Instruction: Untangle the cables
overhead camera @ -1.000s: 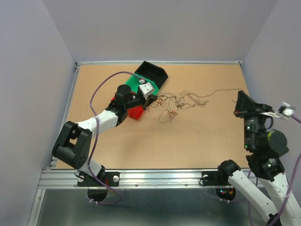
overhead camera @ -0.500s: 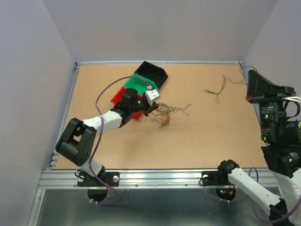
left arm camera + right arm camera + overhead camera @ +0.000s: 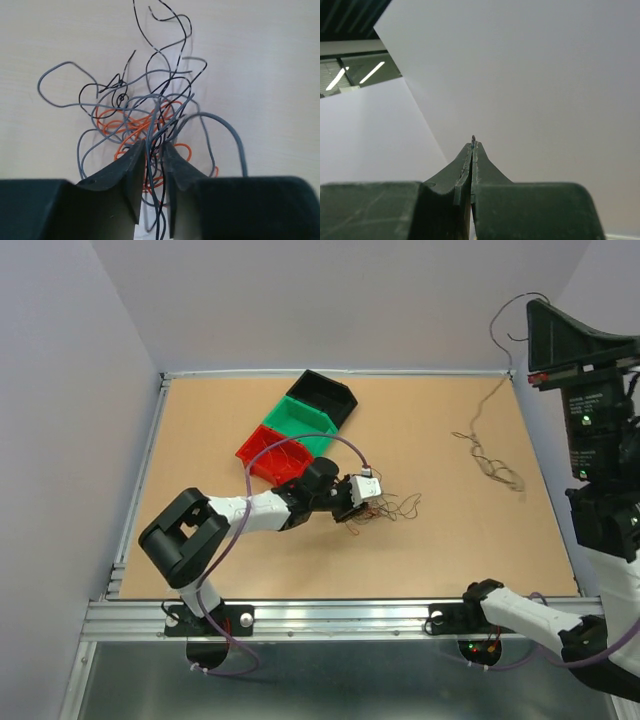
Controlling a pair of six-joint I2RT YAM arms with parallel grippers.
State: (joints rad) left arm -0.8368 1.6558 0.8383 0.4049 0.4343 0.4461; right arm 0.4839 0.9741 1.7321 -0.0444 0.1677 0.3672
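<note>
- Orange, grey & black cables lie in a loose knot on the table, mid-board, just ahead of the L gripper.
- L jaws are a little apart w/ several strands running thru the gap (not pinched, as far as I can tell).
- R gripper is pressed together on the tip of a loose strand, up high at far right; the rest of it trails down to the table.
- Key relation: knot fans out straight off the L fingertips, long axis approx in line w/ them. L arm is far nearer, R well apart.
</note>
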